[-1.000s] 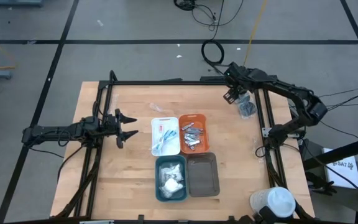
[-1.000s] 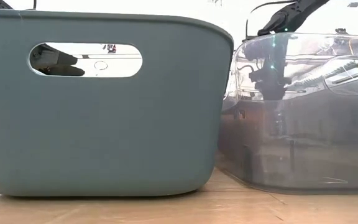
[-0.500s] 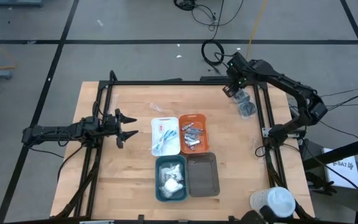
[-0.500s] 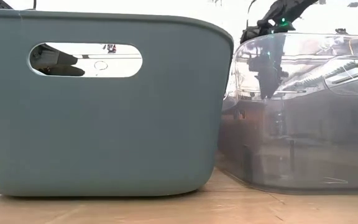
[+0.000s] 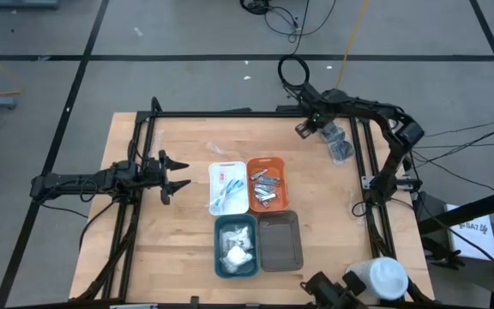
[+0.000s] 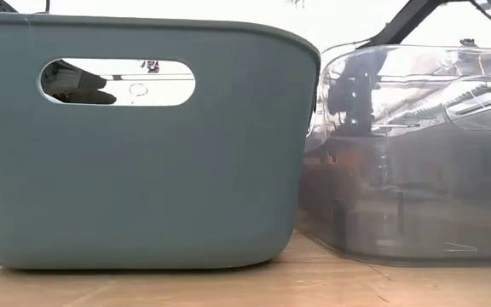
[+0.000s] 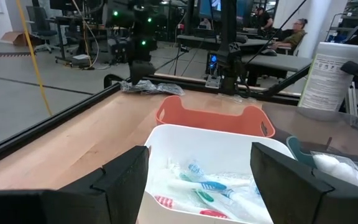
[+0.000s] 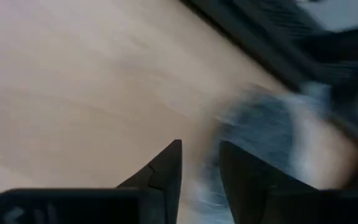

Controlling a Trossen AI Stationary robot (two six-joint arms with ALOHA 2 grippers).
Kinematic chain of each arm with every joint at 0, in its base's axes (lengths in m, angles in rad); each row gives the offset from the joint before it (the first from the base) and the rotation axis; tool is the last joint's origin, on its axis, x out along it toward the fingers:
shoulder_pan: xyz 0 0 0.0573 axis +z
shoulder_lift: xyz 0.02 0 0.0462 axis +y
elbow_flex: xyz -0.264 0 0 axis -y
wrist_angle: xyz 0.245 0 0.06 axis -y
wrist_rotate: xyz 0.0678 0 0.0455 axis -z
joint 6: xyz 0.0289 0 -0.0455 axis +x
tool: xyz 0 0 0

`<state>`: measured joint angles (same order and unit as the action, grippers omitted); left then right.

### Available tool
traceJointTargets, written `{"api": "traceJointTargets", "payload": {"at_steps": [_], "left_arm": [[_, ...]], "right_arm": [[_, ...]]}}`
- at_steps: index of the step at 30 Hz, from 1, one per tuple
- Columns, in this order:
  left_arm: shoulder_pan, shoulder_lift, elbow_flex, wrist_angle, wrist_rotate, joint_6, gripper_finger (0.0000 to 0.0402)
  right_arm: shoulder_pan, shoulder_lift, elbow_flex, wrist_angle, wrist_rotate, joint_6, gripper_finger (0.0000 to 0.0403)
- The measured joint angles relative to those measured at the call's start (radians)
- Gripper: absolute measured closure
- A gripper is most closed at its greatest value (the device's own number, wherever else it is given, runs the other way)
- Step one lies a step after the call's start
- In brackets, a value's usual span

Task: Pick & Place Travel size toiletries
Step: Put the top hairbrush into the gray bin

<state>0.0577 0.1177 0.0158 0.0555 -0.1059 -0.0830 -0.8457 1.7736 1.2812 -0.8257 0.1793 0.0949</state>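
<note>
Sorting well along, to judge by the four trays clustered at mid-frame of the high view on the pale wooden table [image 5: 165, 249]. Slim pink and blue clear-wrapped sticks [image 5: 224, 190] lying in the white rounded rectangular tray [image 5: 228, 166]. Silver metallic pieces [image 5: 262, 187] heaped in the orange rounded tray [image 5: 268, 160] just beside it. White plastic sachets [image 5: 236, 249] filling the teal rounded tray [image 5: 219, 225] below. Nothing to be made out in the grey rounded tray [image 5: 280, 242] at lower centre, so probably the one yet to be served. Left to do, it seems: a small heap of dark grey roundish pieces [image 5: 341, 148] on bare wood at upper right of the frame, close by the black frame rail [image 5: 370, 163] and well apart from every tray. Right gripper [image 5: 303, 129] at upper centre-right, near that heap on its left side; its jaws part open, not clamped on anything; cannot tell whether they are moving. Left gripper [image 5: 171, 176] waiting at centre-left, jaws wide apart and empty, aimed toward the white tray. Likely remaining: carrying the dark grey pieces across to the grey tray.
</note>
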Motion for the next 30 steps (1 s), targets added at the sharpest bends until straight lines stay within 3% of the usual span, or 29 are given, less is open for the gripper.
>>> {"api": "traceJointTargets", "payload": {"at_steps": [6,15,19,23,30], "left_arm": [[0.0,0.0,0.0,0.0,0.0,0.0,0.0128],[0.0,0.0,0.0,0.0,0.0,0.0,0.0128],[0.0,0.0,0.0,0.0,0.0,0.0,0.0128],[0.0,0.0,0.0,0.0,0.0,0.0,0.0128],[0.0,0.0,0.0,0.0,0.0,0.0,0.0128]], "right_arm": [[0.021,0.012,0.001,0.008,0.049,-0.039,0.0301],[0.031,0.064,-0.001,0.066,0.191,0.0,0.0183],[0.036,0.107,0.0,0.078,0.27,0.01,0.0155],[0.042,0.137,0.021,0.043,0.308,0.022,0.0153],[0.042,0.145,0.032,0.022,0.281,0.015,0.0185]]}}
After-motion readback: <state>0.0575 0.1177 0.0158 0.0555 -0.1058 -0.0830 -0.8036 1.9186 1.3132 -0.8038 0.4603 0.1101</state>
